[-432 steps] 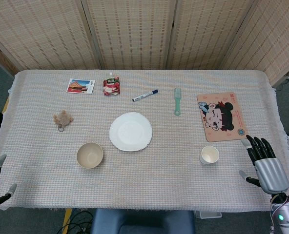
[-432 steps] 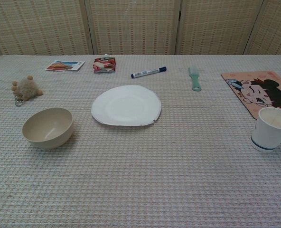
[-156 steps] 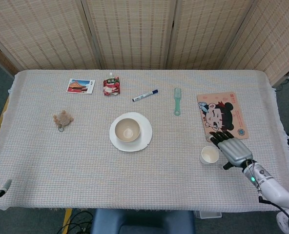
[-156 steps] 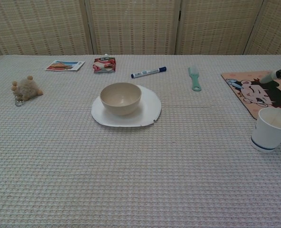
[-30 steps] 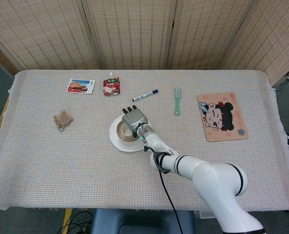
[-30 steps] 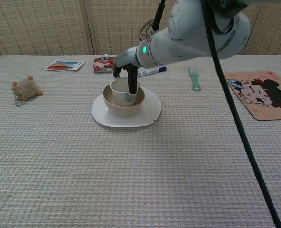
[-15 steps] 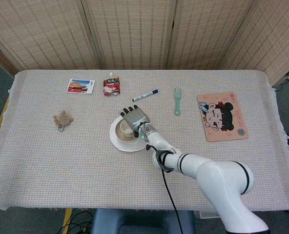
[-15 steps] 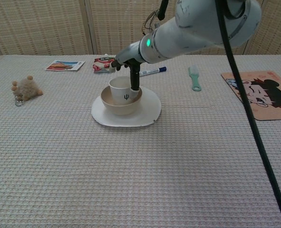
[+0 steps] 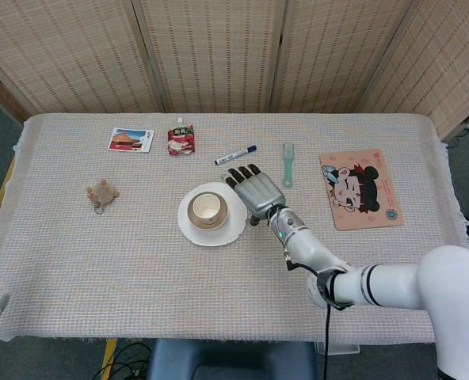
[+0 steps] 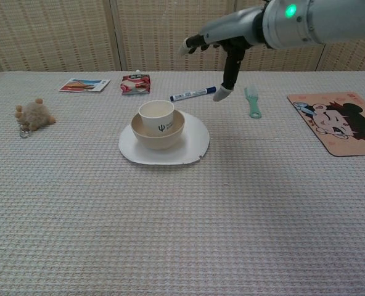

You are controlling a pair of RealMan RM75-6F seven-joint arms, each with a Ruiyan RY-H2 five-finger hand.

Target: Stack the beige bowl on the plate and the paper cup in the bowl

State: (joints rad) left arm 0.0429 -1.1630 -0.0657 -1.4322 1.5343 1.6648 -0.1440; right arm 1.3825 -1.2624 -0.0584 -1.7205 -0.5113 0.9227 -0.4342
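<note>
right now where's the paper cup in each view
Head view: the paper cup sits in the beige bowl, left of centre.
Chest view: the paper cup stands in the bowl, upper left of centre.
Shared landmark: the white plate under the bowl.

Centre of table [image 9: 100,261]: plate [image 9: 230,229]; on it a bowl [image 9: 194,214]; standing upright in the bowl, a paper cup [image 9: 207,207].

Right of the plate, above the table and apart from the cup: right hand [image 9: 257,192], fingers spread, holding nothing.

Back row, left to right: postcard [image 9: 130,139], snack pouch [image 9: 181,138], marker [image 9: 235,154], brush [image 9: 287,164].

Far right: mouse pad [image 9: 360,189], right of the brush.

Left of the plate, well apart from it: plush keychain [image 9: 101,194], in front of the postcard.
</note>
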